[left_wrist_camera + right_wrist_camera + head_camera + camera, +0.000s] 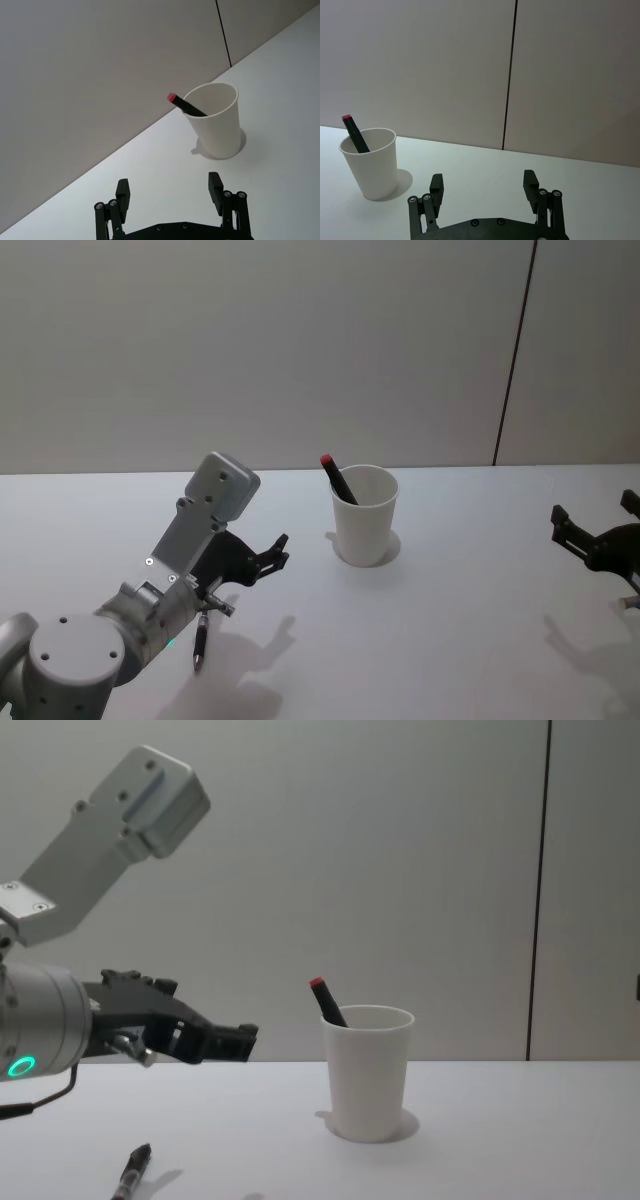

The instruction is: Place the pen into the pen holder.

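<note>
White pen holder (362, 530) | pen (337, 478) inside, leaning | L hand (279, 550) nr, empty

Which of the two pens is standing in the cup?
The red-capped pen, leaning in the white cup; the other pen lies flat on the table under the left arm.

We see a white table (470, 570) spreading wide across the front, its top matt and smooth. Behind it stands a plain pale grey wall (250, 340). On the wall's right part we find a thin dark vertical seam (515, 350) that runs down to the table's far edge. Near the table's front left a dark pen (198, 645) lies flat on the surface, and soft grey shadows (270, 635) fall just beside it on the tabletop.
</note>
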Robot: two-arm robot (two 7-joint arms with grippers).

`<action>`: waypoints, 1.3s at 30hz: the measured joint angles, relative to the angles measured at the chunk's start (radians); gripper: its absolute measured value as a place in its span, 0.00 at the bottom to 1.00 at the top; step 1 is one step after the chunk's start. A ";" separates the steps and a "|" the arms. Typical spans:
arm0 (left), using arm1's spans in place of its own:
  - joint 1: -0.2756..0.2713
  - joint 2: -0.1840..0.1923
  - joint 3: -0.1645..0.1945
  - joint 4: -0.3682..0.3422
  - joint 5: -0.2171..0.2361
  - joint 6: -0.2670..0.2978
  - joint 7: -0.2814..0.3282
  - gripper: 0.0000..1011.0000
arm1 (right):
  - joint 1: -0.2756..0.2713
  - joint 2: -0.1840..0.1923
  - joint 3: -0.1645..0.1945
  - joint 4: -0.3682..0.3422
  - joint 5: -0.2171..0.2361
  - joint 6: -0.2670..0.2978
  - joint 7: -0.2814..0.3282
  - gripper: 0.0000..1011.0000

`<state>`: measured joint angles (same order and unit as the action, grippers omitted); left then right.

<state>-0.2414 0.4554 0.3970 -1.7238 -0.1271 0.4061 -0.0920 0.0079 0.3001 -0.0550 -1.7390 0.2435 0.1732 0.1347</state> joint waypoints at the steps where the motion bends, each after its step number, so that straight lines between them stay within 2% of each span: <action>1: -0.001 0.000 0.000 -0.001 0.003 0.006 -0.001 0.99 | 0.000 0.000 0.000 0.000 0.000 0.000 0.000 0.99; 4: -0.007 0.000 0.000 -0.005 0.029 0.059 -0.009 0.99 | 0.000 0.000 0.000 0.000 0.000 0.000 0.000 0.99; 8: -0.012 -0.004 0.001 -0.008 0.047 0.104 -0.012 0.99 | 0.000 0.000 0.000 0.000 0.000 0.000 0.000 0.99; 11: -0.019 -0.011 0.002 -0.010 0.067 0.166 -0.012 0.99 | 0.000 0.000 0.000 0.000 0.000 0.000 0.000 0.99; 19: -0.029 -0.032 -0.003 -0.012 0.077 0.281 0.016 0.99 | 0.000 0.000 0.000 0.000 0.000 0.000 0.000 0.99; 23: -0.031 -0.047 -0.014 -0.012 0.059 0.330 0.047 0.99 | 0.000 0.000 0.000 0.000 0.000 0.000 0.000 0.99; 39: -0.019 -0.105 -0.053 -0.025 -0.044 0.441 0.164 0.99 | 0.000 0.000 0.000 0.000 0.000 0.000 0.000 0.99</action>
<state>-0.2601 0.3507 0.3439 -1.7489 -0.1714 0.8473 0.0723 0.0079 0.3001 -0.0551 -1.7389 0.2434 0.1731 0.1347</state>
